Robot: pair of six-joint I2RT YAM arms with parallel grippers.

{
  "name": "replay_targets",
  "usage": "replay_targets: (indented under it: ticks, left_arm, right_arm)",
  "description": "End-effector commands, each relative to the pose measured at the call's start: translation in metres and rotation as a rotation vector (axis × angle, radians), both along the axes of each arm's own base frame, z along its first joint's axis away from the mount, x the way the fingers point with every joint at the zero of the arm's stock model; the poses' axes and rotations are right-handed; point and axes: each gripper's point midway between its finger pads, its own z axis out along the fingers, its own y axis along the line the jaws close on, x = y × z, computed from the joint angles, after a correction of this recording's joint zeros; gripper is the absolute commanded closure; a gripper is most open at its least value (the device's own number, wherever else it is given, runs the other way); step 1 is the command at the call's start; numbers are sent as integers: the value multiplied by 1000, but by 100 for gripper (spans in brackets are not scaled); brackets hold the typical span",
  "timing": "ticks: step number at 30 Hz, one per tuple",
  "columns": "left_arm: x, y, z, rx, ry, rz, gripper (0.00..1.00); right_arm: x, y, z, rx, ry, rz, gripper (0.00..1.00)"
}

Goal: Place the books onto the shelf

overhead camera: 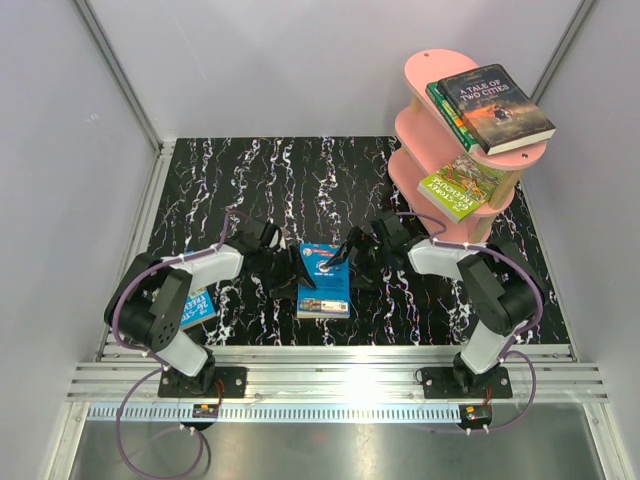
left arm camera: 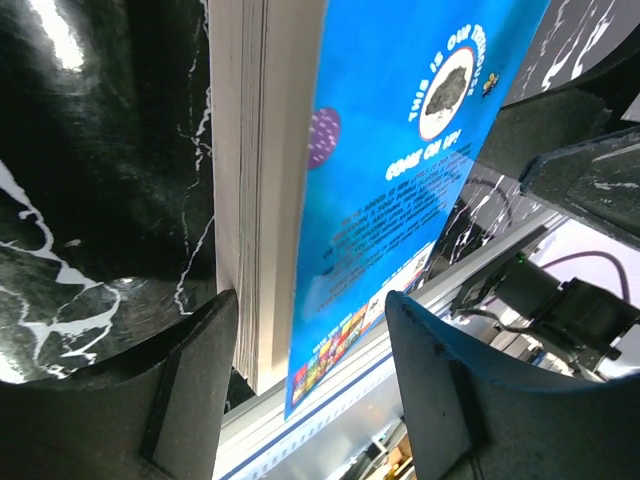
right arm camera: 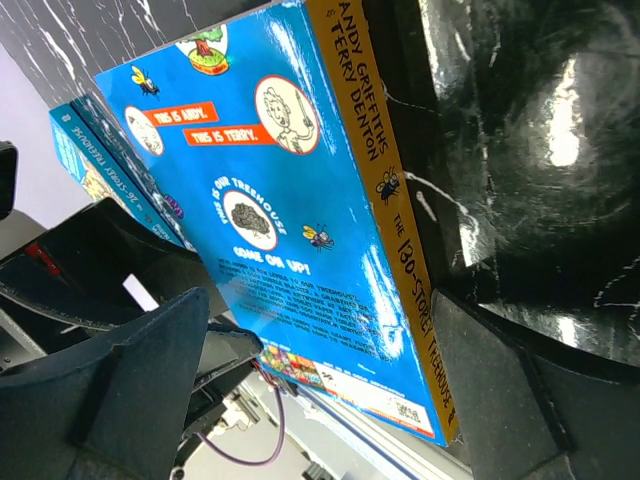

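- Paperback (overhead camera: 323, 280) with a bright blue back cover, white lettering, cartoon insects and a yellow spine lies flat on the black marbled table (overhead camera: 260, 180), between the 2 grippers.
- Left gripper (left arm camera: 310, 310): its 2 fingers straddle the paperback's page edge; whether they press it cannot be told.
- Right gripper (right arm camera: 320, 305): jaws spread wide, 1 finger on each side of the paperback at its spine edge.
- 2nd blue book (overhead camera: 197, 305) lies behind the left gripper, under its arm.
- Pink shelf (overhead camera: 425, 70), beyond the right gripper, carries 3 books: dark "A Tale of Two Cities" (overhead camera: 495, 108) on a green book (overhead camera: 440, 100) on the top tier, and a green-yellow book (overhead camera: 460, 185) on the middle tier.
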Motion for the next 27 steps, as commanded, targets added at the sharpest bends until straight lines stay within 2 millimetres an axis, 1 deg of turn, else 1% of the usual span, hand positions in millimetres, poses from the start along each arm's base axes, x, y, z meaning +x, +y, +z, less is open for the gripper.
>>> replay_targets:
  ticks: [1, 3, 6, 8, 12, 15, 16, 18, 19, 20, 21, 22, 23, 24, 26, 27]
  left_arm:
    - [30, -44, 42, -209, -165, -22, 39]
    - [34, -51, 47, -254, -169, -15, 39]
    - [34, -63, 54, -322, -165, -14, 41]
    - [33, -68, 54, -337, -152, -11, 43]
    - [30, -75, 56, -331, -159, -27, 51]
    - [28, -76, 52, -313, -153, -27, 67]
    - [28, -76, 51, -305, -153, -28, 82]
    - [28, -72, 46, -265, -152, -27, 94]
    - [30, -72, 47, -250, -160, -32, 100]
    - [27, -68, 43, -214, -136, -33, 100]
    - [28, -66, 42, -191, -157, -50, 100]
    - [31, -67, 49, -190, -171, -58, 100]
    - [28, -66, 55, -189, -173, -71, 100]
    - [28, -67, 60, -199, -187, -85, 100]
    - [31, -71, 79, -236, -219, -97, 100]
    - [30, -73, 92, -267, -231, -104, 100]
  right_arm:
    - [-31, -7, -28, -45, 111, 9, 0]
    - [-34, -7, -27, -30, 115, 7, 0]
    - [-36, -7, -26, -20, 116, 5, 0]
    - [-37, -8, -24, -16, 110, 3, 0]
    - [-42, -12, -23, -19, 108, 2, 0]
    - [-44, -13, -23, -20, 104, 7, 0]
    - [-45, -14, -23, -22, 107, 7, 0]
    - [-47, -15, -21, -29, 104, 17, 0]
    - [-48, -17, -19, -33, 102, 19, 0]
    - [-50, -19, -19, -41, 95, 28, 0]
    - [-52, -22, -13, -48, 90, 25, 0]
    - [-54, -24, -12, -60, 86, 31, 0]
    - [-54, -28, -11, -76, 69, 33, 0]
    - [-57, -31, -3, -80, 55, 36, 0]
    - [-61, -38, 0, -96, 41, 32, 0]
    - [-62, -39, 8, -86, 16, 32, 0]
